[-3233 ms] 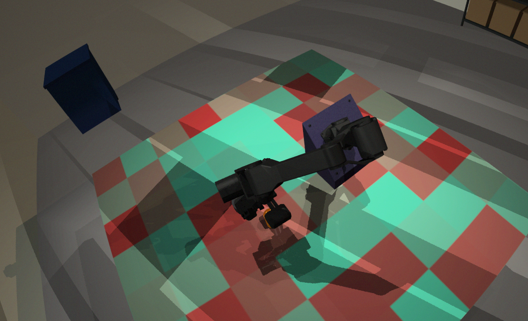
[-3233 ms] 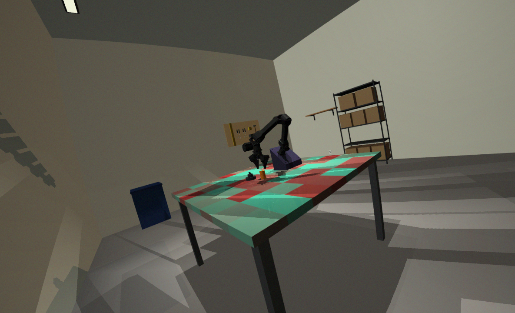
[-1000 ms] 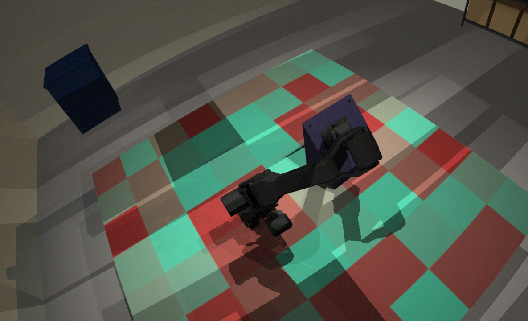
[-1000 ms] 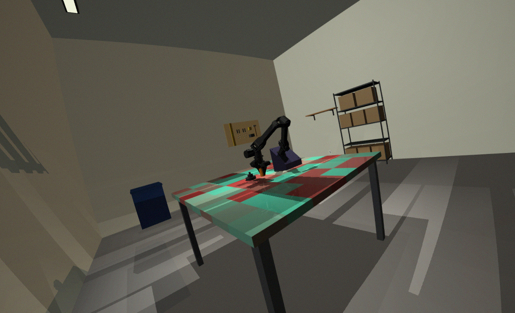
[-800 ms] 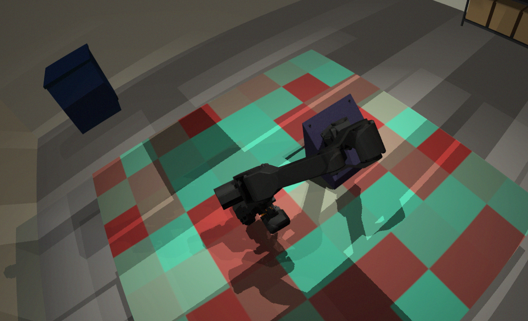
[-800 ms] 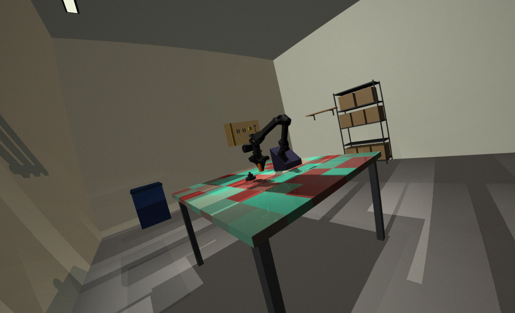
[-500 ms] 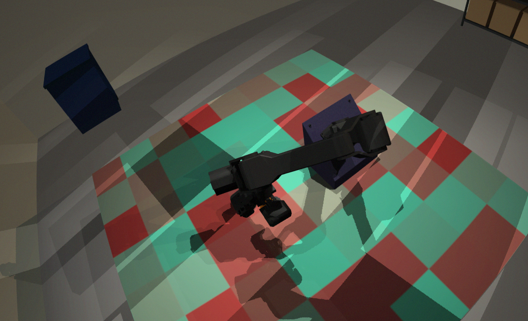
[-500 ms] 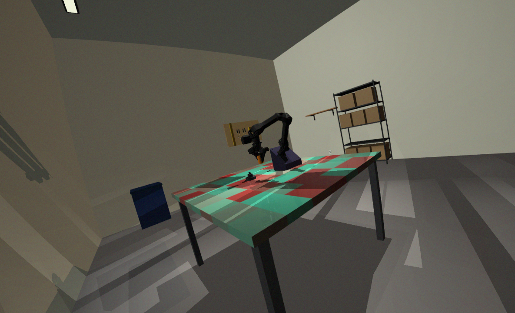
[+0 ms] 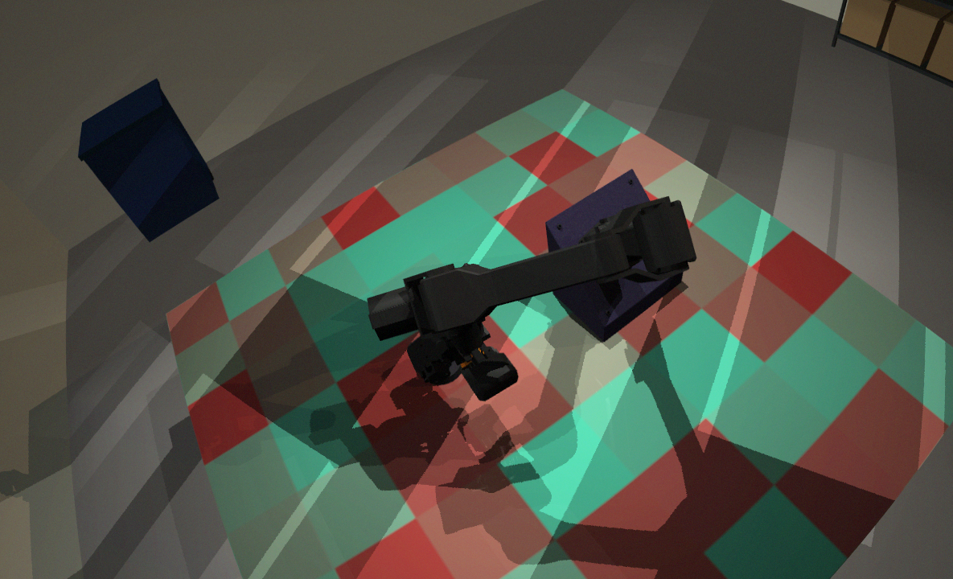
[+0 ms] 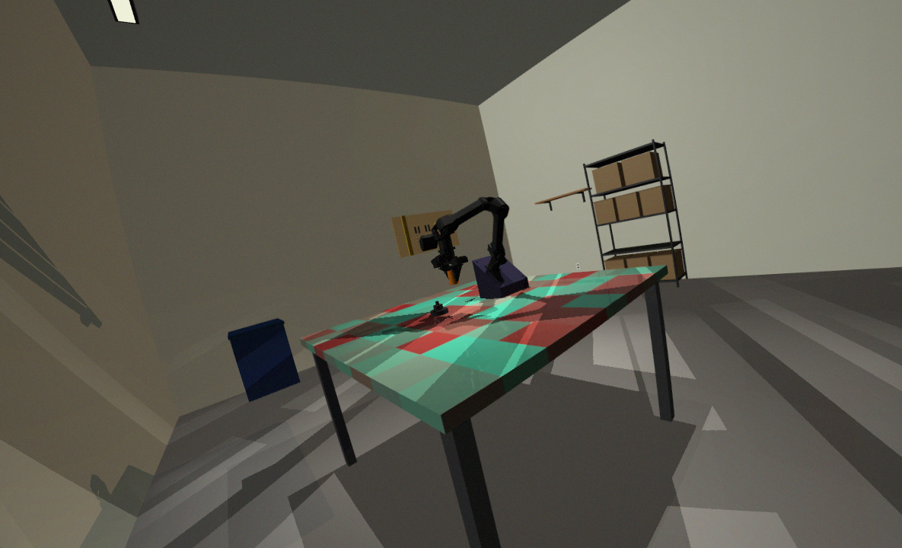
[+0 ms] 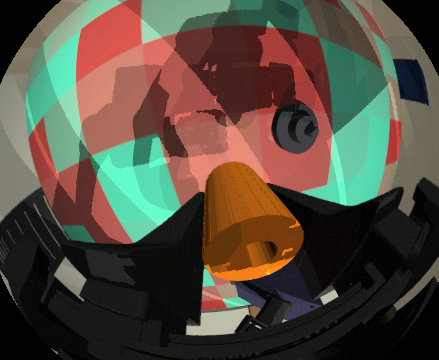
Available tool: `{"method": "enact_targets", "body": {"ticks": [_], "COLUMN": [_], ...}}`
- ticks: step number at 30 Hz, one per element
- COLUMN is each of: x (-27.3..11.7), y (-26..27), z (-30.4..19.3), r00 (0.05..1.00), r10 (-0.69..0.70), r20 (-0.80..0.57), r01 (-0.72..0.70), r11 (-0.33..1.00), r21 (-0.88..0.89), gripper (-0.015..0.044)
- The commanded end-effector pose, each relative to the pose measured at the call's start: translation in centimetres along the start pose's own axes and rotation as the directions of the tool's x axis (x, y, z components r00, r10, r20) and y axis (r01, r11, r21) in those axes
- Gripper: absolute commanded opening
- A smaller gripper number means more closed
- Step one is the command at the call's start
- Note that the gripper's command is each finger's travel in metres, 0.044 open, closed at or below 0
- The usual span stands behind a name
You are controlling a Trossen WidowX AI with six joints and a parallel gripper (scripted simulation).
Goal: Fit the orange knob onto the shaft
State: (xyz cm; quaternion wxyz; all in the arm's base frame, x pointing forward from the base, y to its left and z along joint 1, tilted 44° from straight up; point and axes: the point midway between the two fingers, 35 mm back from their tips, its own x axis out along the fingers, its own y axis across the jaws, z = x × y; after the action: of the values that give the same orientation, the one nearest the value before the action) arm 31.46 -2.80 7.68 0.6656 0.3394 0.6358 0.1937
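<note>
My gripper [image 10: 451, 268] [image 11: 234, 194] is shut on the orange knob [image 10: 452, 277] [image 11: 236, 200], which hangs above the table, clear of the pedestal. In the wrist view the knob's near end shows a hole with a flat-looking inner face; its far end is hidden. In the top view only slivers of orange show between the fingers. The dark round pedestal [image 10: 438, 310] [image 11: 285, 136] stands on the table, ahead and to the right of the knob in the wrist view. Its short shaft [image 10: 437, 303] [image 11: 311, 129] points up and is bare. The top view does not show the pedestal; the arm covers that area.
The checkered table [image 9: 811, 269] [image 10: 474, 361] carries the arm's purple sloped base [image 9: 584, 210] [image 10: 483, 280], which stands behind the gripper. Shadows of the arm cross the table around the pedestal. A blue bin [image 9: 148, 169] [image 10: 265, 359] [image 11: 413, 81] stands off the table.
</note>
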Motion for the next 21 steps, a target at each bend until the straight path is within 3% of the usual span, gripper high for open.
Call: {"method": "enact_targets", "body": {"ticks": [1, 21], "x": [0.1, 2.1], "y": [-1.3, -7.2], "z": [0.7, 2.4], "r00": [1.0, 1.0], "r10": [-0.008, -0.01], "r20": [0.009, 0.01], "r01": [0.008, 0.01], "r11": [1.0, 1.0], "r21": [-0.003, -0.004], "gripper": [0.0, 0.0]}}
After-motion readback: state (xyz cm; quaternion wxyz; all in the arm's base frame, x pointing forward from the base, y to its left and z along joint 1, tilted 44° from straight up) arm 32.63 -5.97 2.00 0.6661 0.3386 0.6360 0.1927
